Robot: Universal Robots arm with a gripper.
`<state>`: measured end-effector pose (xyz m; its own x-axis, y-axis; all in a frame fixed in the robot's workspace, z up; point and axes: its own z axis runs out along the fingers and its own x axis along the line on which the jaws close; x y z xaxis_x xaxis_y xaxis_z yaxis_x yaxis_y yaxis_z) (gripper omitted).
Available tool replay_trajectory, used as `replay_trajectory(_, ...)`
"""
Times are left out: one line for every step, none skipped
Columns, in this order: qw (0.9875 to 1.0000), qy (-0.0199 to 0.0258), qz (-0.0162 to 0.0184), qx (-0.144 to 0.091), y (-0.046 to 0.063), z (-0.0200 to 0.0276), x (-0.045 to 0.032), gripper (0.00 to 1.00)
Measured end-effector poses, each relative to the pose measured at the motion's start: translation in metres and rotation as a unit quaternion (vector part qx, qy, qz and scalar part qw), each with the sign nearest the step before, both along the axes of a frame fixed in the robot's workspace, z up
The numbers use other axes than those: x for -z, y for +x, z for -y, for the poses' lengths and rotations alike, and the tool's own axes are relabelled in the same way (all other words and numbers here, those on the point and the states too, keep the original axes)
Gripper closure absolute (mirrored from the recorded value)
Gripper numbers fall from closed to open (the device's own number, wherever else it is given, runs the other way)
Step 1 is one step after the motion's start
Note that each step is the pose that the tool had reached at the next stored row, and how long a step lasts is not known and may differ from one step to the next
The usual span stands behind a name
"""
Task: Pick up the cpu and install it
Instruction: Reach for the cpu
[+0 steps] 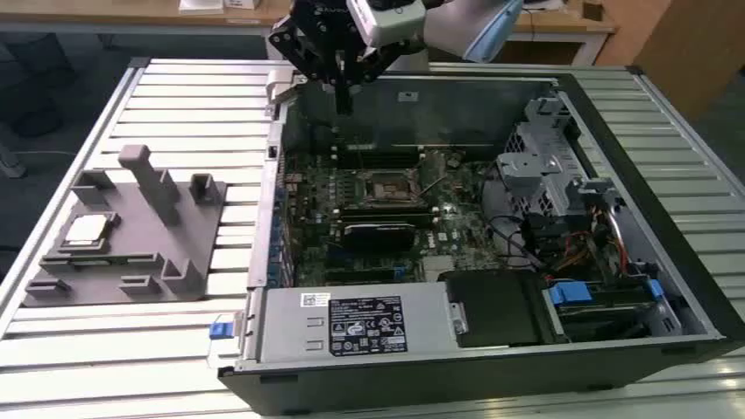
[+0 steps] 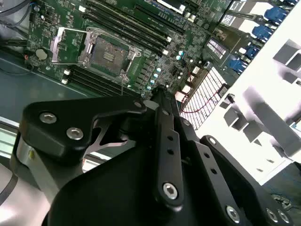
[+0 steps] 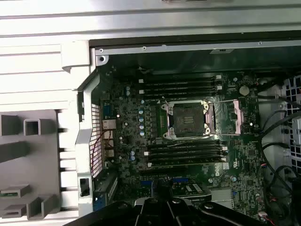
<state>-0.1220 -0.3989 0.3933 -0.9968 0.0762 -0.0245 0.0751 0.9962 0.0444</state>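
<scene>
None of the task was done yet. The cpu (image 1: 87, 229) lay flat on the grey block (image 1: 174, 262), near the tabletop's (image 1: 187, 105) edge at the exterior view's left, with its pale silver top facing up. The socket (image 3: 187, 118) on the board was open and empty. The jaws were pressed together, holding nothing, above the board in the computer case (image 1: 489, 380).

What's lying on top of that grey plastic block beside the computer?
The cpu, a flat silver square, lies on the grey block near its upright posts. The chip covers whatever is beneath it, so that spot cannot be seen.
</scene>
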Motion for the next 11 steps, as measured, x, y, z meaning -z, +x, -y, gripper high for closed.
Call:
replay_trajectory(1.0000, 0.0000, 0.0000, 0.000, 0.0000, 0.0000, 0.0000, 0.89)
replay_trajectory(1.0000, 0.0000, 0.0000, 0.000, 0.0000, 0.0000, 0.0000, 0.89)
replay_trajectory(1.0000, 0.0000, 0.0000, 0.000, 0.0000, 0.0000, 0.0000, 0.89)
replay_trajectory(1.0000, 0.0000, 0.0000, 0.000, 0.0000, 0.0000, 0.0000, 0.89)
replay_trajectory(1.0000, 0.0000, 0.0000, 0.000, 0.0000, 0.0000, 0.0000, 0.89)
replay_trajectory(1.0000, 0.0000, 0.0000, 0.000, 0.0000, 0.0000, 0.0000, 0.89)
replay_trajectory(1.0000, 0.0000, 0.0000, 0.000, 0.0000, 0.0000, 0.0000, 0.89)
replay_trajectory(1.0000, 0.0000, 0.0000, 0.000, 0.0000, 0.0000, 0.0000, 0.89)
replay_trajectory(1.0000, 0.0000, 0.0000, 0.000, -0.0004, 0.0000, 0.0000, 0.89)
replay_trajectory(1.0000, 0.0000, 0.0000, 0.000, -0.0009, 0.0000, -0.0001, 0.89)
replay_trajectory(1.0000, 0.0000, 0.0000, 0.000, -0.0015, 0.0000, 0.0000, 0.89)
